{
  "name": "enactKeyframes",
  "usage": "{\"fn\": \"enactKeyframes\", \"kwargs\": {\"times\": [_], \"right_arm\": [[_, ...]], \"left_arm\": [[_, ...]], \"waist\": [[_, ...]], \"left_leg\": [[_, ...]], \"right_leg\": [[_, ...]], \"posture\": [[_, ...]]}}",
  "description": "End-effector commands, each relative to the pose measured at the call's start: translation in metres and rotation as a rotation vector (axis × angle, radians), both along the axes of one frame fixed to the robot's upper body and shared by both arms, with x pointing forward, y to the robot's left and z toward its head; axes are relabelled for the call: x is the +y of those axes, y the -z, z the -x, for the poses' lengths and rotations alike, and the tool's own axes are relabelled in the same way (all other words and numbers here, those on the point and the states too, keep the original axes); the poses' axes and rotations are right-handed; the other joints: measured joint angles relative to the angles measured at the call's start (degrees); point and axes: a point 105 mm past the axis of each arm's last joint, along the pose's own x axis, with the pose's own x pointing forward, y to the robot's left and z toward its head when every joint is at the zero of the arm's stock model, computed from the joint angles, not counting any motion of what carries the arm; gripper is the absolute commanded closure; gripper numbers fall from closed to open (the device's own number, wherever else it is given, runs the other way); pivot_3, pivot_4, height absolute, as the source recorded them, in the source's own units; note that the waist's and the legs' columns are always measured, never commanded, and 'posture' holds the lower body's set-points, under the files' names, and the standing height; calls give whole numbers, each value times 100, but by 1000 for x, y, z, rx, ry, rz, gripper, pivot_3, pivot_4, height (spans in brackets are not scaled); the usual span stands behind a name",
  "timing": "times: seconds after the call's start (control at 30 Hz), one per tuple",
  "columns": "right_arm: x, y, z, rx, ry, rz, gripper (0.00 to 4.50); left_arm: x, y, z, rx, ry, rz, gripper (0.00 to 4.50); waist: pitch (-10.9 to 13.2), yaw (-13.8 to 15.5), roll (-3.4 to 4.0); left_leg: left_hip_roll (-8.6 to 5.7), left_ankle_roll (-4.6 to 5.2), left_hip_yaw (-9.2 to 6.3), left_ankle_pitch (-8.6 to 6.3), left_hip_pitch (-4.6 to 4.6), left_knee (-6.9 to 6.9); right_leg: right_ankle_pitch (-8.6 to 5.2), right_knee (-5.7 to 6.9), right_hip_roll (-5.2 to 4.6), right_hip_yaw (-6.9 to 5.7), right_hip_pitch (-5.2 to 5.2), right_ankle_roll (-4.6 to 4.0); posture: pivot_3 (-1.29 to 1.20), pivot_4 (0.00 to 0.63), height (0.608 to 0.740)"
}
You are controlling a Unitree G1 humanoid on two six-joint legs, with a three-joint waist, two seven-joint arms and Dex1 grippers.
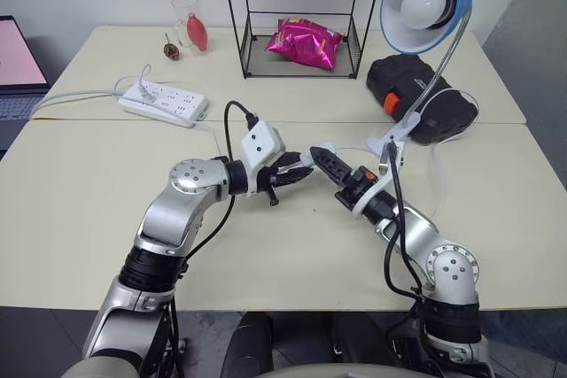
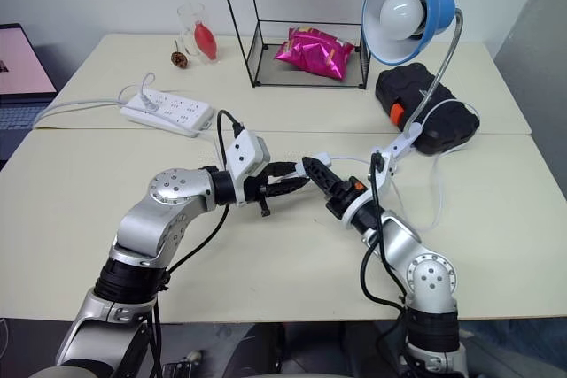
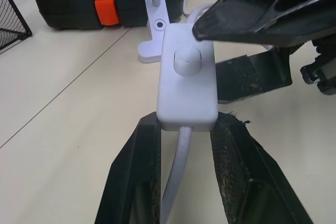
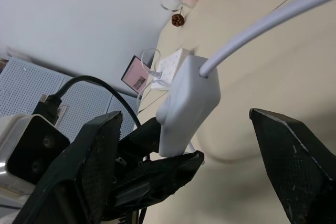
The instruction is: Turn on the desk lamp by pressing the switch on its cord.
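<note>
Left wrist view: left hand pinching switch; right hand spread around it. Wire rack behind switch holds pink bag.

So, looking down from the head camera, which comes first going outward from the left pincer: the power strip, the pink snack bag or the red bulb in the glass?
From the left pincer, shut on the switch:
1. Power strip, on the table's left side, nearest.
2. Pink snack bag, inside the wire rack at the back.
3. Red bulb, in the glass at the far back left.
</note>
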Motion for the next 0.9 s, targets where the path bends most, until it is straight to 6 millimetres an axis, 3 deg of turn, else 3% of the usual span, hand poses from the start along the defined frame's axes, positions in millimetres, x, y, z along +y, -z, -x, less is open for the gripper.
{"fn": "enactKeyframes", "kwargs": {"times": [0.03, 0.27, 0.37, 0.8, 0.9], "right_arm": [[0, -10, -1, -32, 2, -24, 445], [1, -10, -2, -30, 4, -29, 445], [1, -9, -2, -27, 3, -26, 918], [5, -10, -2, -40, -24, -1, 3745], [5, -9, -2, -41, -23, 5, 3979]], "left_arm": [[-6, -12, 5, -46, 30, 0, 3488], [-6, -12, 5, -53, 36, -7, 3488], [-6, -13, 5, -58, 39, -9, 3488], [-9, -16, 7, -79, 49, -12, 3488], [-9, -17, 7, -82, 49, -10, 3489]], "waist": [[0, 0, 0], [0, 0, 0], [0, 0, 0], [1, -1, 2], [1, 0, 2]], "left_leg": [[0, 0, 0, 0, -1, 0], [0, 0, -1, 0, -4, -2], [0, 0, -1, 0, -4, -1], [0, 0, 0, 0, -4, -1], [1, 0, -1, 0, -5, -2]], "right_leg": [[0, -4, 0, 0, 0, 0], [1, -10, -1, -1, 0, -1], [1, -10, 0, 0, 0, -1], [1, -10, 0, 0, 0, -1], [1, -10, 0, -1, 0, -1]], "posture": [[0, 150, 740], [0, 150, 740], [0, 150, 740], [0, 150, 740], [0, 150, 740]]}}
